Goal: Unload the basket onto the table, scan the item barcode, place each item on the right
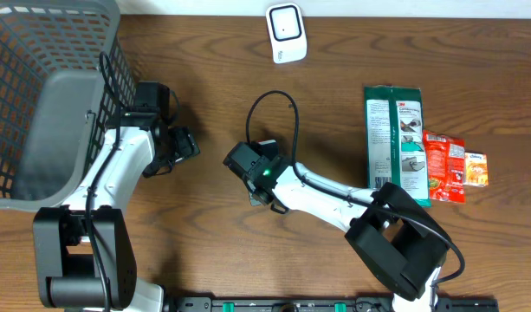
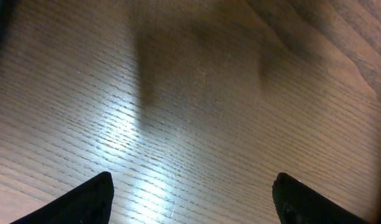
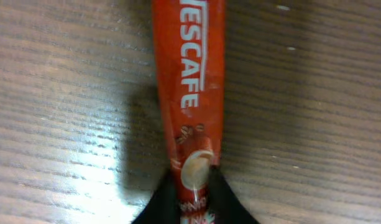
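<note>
In the right wrist view a red Nescafe stick sachet (image 3: 190, 81) lies lengthwise on the wood. My right gripper (image 3: 193, 177) is shut on its near end, with both black fingers (image 3: 168, 199) pressed against its sides. In the overhead view the right gripper (image 1: 246, 165) sits near the table's middle and hides the sachet beneath it. A white scanner (image 1: 285, 33) stands at the back edge, further away and slightly to the right. My left gripper (image 1: 184, 143) is open over bare wood, left of the right one. Nothing lies between the left gripper's (image 2: 193, 190) fingers.
A grey mesh basket (image 1: 40, 87) fills the back left corner. At the right lie a green wipes packet (image 1: 395, 143), red snack packets (image 1: 443, 165) and a small orange box (image 1: 476, 167). A black cable (image 1: 274, 100) loops above the right wrist.
</note>
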Motion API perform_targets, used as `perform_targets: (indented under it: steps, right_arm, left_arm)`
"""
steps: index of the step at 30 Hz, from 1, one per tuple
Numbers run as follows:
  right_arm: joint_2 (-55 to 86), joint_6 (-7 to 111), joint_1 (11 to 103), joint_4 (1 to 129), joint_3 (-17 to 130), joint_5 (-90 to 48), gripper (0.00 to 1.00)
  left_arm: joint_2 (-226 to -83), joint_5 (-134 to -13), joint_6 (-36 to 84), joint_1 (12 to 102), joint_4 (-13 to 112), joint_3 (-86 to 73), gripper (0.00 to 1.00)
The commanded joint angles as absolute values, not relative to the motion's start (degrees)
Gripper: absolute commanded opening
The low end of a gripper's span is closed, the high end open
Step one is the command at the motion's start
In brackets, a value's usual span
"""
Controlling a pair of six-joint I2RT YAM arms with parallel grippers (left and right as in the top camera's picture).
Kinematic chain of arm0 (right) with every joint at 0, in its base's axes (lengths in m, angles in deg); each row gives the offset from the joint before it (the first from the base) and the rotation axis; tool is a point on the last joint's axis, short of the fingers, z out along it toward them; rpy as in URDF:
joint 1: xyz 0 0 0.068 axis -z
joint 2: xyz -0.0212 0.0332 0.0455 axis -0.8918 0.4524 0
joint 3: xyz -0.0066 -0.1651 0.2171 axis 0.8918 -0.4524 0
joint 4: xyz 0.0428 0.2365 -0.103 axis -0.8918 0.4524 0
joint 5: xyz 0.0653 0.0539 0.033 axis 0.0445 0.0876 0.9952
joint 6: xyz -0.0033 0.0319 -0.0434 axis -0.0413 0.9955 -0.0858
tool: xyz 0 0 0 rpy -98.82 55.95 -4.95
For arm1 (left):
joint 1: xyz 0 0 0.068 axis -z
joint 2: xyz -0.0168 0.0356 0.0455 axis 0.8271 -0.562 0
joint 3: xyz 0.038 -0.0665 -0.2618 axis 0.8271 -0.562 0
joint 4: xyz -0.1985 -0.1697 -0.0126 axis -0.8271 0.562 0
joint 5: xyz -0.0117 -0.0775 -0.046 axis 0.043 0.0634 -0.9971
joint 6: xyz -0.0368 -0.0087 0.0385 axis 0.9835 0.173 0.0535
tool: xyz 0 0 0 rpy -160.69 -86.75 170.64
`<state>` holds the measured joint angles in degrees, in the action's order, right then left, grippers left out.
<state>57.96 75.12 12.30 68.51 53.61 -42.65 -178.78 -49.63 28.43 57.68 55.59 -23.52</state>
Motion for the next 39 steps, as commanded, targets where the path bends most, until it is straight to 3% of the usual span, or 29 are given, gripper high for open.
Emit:
perform_targets:
  steps: [1, 6, 9, 18, 25, 31, 36, 39]
  right_arm:
    - [58.16, 75.58, 12.41, 68.86, 52.30, -43.07, 0.01]
    - [54.49, 74.31, 15.34, 71.94, 52.96, -41.06, 0.01]
    - [50.44, 67.21, 18.33, 72.45, 52.96, -34.65, 0.01]
    - [42.94, 45.31, 34.57, 75.03, 52.94, 0.30, 0.01]
    - [43.38, 34.60, 45.78, 75.07, 49.24, 22.50, 0.01]
    - [43.38, 21.14, 50.42, 75.07, 44.63, 43.60, 0.04]
    - [43.38, 19.45, 51.20, 75.05, 43.76, 51.40, 0.09]
    - [43.38, 19.48, 51.22, 74.63, 43.76, 56.58, 0.06]
  left_arm:
    - [-178.89, -48.71, 28.96, 57.22, 55.74, -23.69, 0.83]
    - [-178.89, -48.69, 28.96, 57.22, 55.74, -23.69, 0.83]
    - [-178.89, -48.69, 28.96, 57.22, 55.74, -23.69, 0.83]
    - [-178.89, -48.69, 28.96, 57.22, 55.74, -23.69, 0.83]
    - [-178.89, -48.69, 28.96, 57.22, 55.74, -23.69, 0.83]
    - [-178.89, -48.69, 28.96, 57.22, 55.74, -23.69, 0.83]
    - [-178.89, -48.69, 28.96, 57.22, 55.74, -23.69, 0.83]
    - [-178.89, -48.69, 28.96, 57.22, 55.74, -23.69, 0.83]
